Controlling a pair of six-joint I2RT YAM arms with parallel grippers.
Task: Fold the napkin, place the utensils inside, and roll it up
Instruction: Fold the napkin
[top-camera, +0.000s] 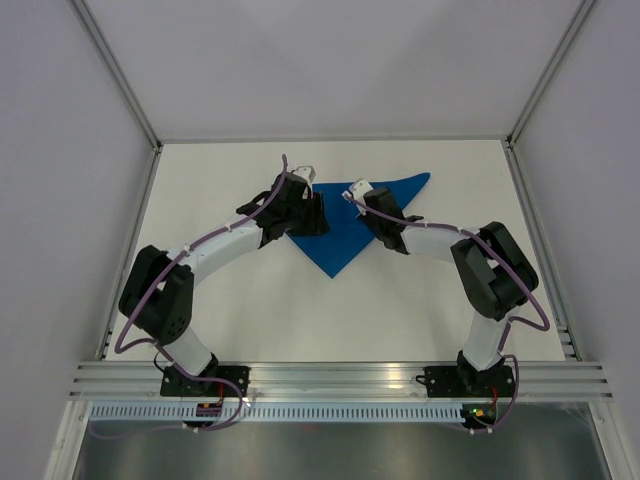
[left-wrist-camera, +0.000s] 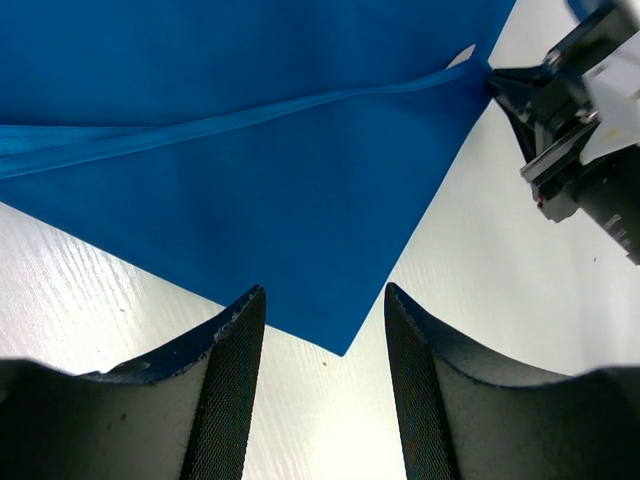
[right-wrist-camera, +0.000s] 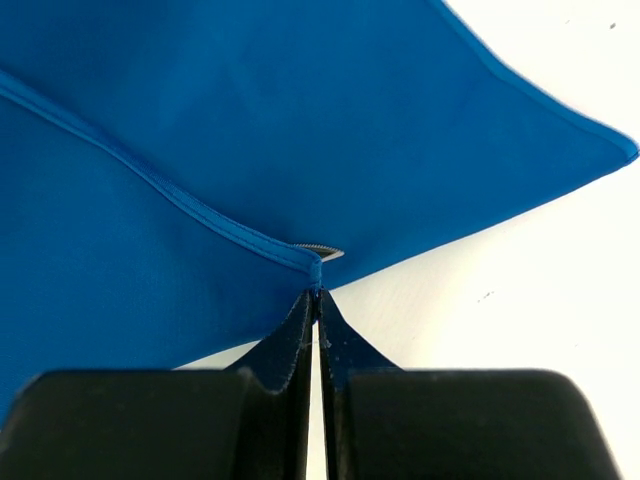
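Folded into a triangle, the napkin (top-camera: 345, 240), flat at mid-table (top-camera: 250, 300); tucked under the flap, the utensils (right-wrist-camera: 322, 250), only a silvery tip peeking out; pinching the hem corner, right gripper (right-wrist-camera: 318, 300) pressed together; hovering spread over another corner, left gripper (left-wrist-camera: 320, 300); yet to roll.

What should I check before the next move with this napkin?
1. The right gripper pinches the napkin's hemmed corner: ok, fingers shut on it.
2. The left gripper is open and free: ok, nothing between its fingers.
3. The left gripper is lined up with a napkin corner: ok.
4. The napkin is folded into a triangle on the table: ok.
5. The utensils are inside the fold: cannot tell; only a serrated tip shows by the pinched corner.
6. The grippers are apart from each other: ok.
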